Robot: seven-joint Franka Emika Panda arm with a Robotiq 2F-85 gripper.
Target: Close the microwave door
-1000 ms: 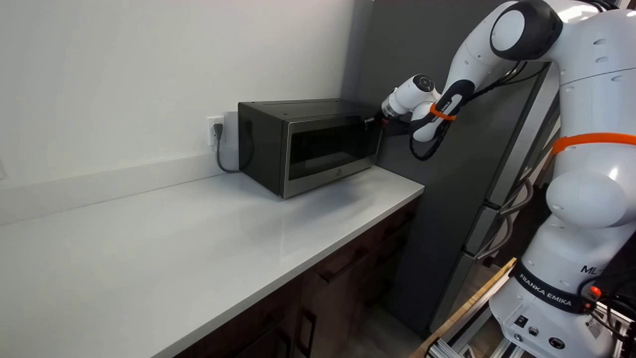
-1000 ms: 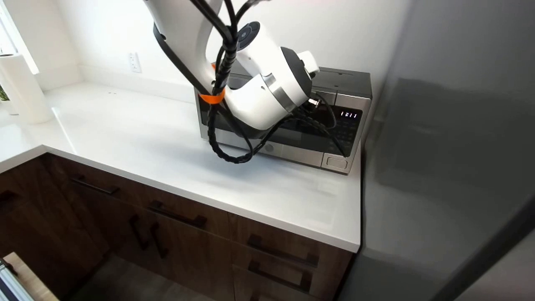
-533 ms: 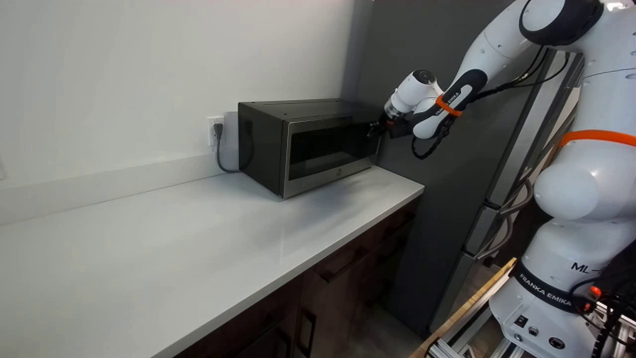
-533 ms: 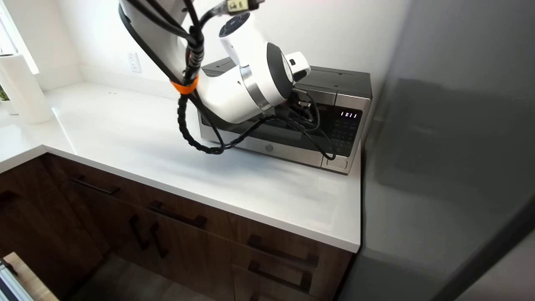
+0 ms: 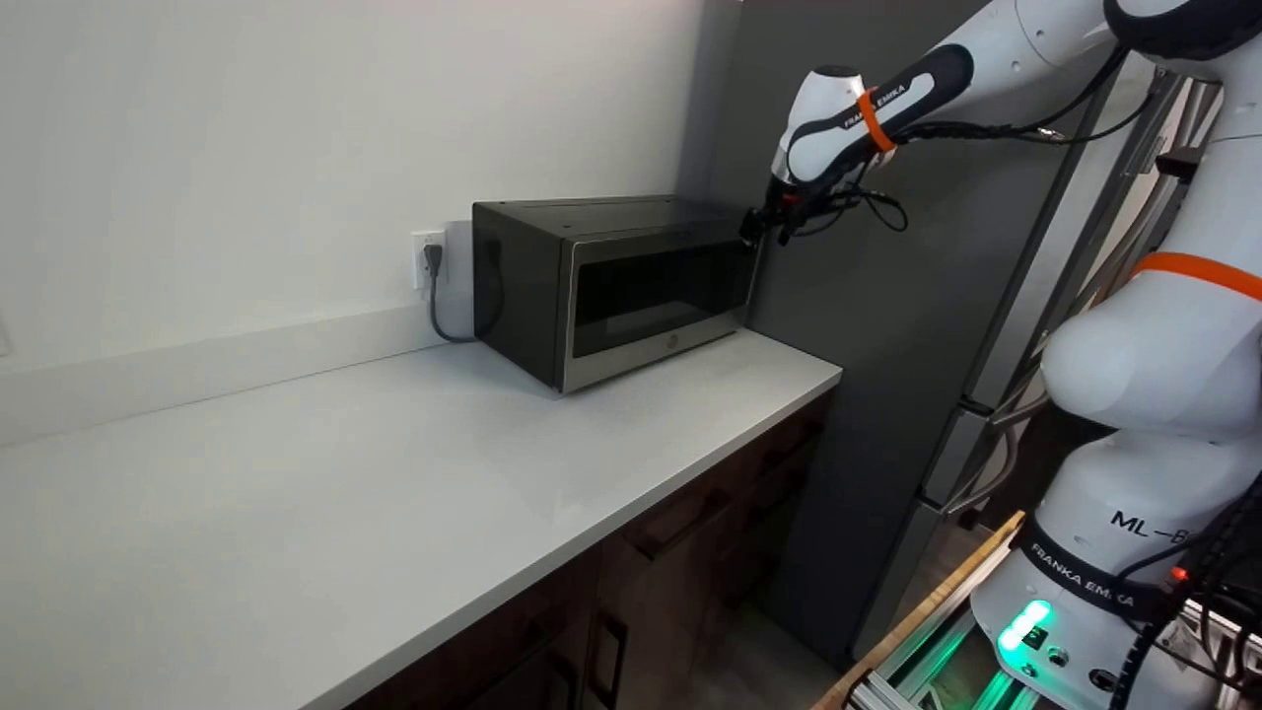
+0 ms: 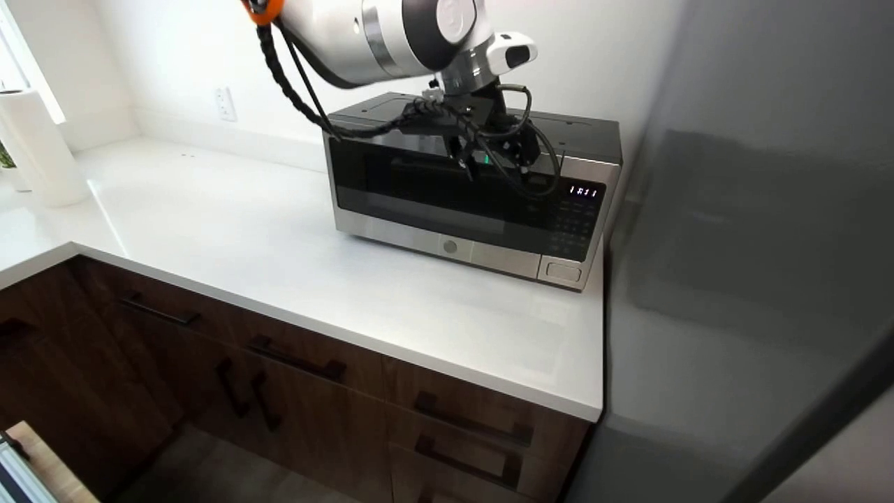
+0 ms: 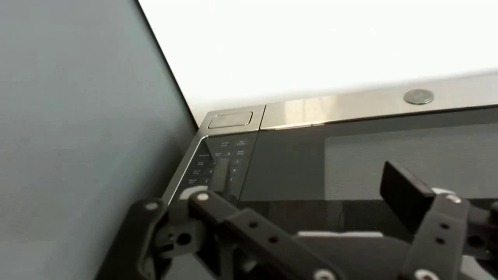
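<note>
Black door (image 6: 426, 206): flush; I judge it closed.
Gripper (image 7: 313, 184): spread wide, empty; pushing presumably needs no grasp.

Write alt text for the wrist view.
The empty pincer stands open in front of a microwave, seen upside down, whose door looks shut beside the keypad. A grey panel fills the left of the picture.
</note>
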